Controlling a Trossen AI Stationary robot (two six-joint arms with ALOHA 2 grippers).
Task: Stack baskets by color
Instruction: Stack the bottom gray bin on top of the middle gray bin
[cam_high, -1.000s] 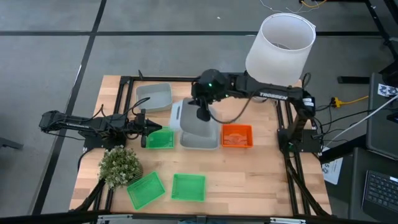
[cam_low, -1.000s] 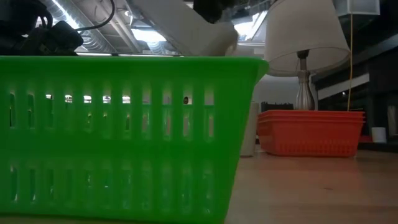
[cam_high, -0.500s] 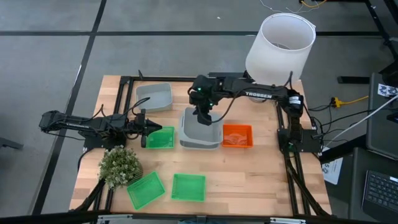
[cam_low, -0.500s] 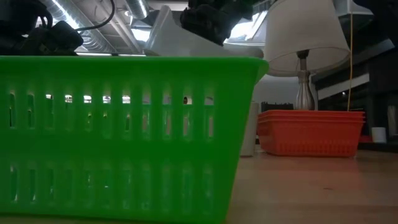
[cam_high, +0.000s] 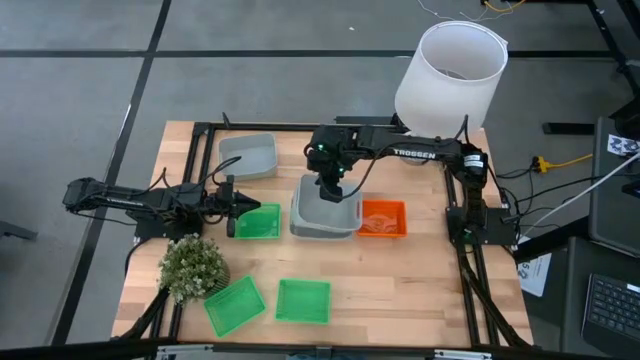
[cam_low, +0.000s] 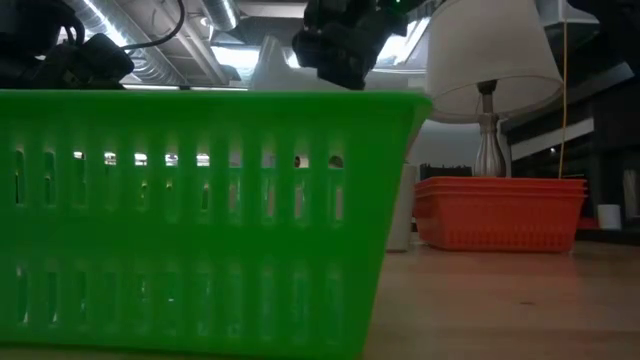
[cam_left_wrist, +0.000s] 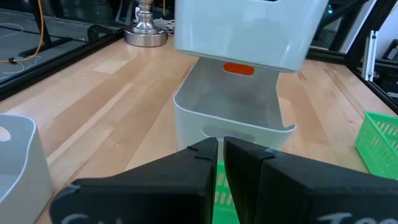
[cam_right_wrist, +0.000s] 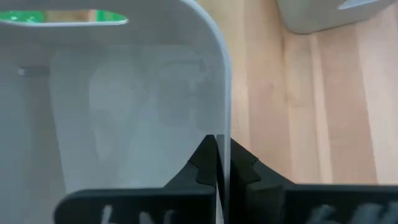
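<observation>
On table: three green baskets (cam_high: 259, 222), one plant (cam_high: 192, 265).

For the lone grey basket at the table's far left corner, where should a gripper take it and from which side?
Probably pinch one thin rim wall of the grey basket from straight above. It sits upright with its open side up and bare table around it, as the right gripper grips its own grey basket.

Right pincer (cam_high: 331, 190) clamped mid-table — left pincer (cam_high: 232, 208) low, fingers nearly together.
</observation>
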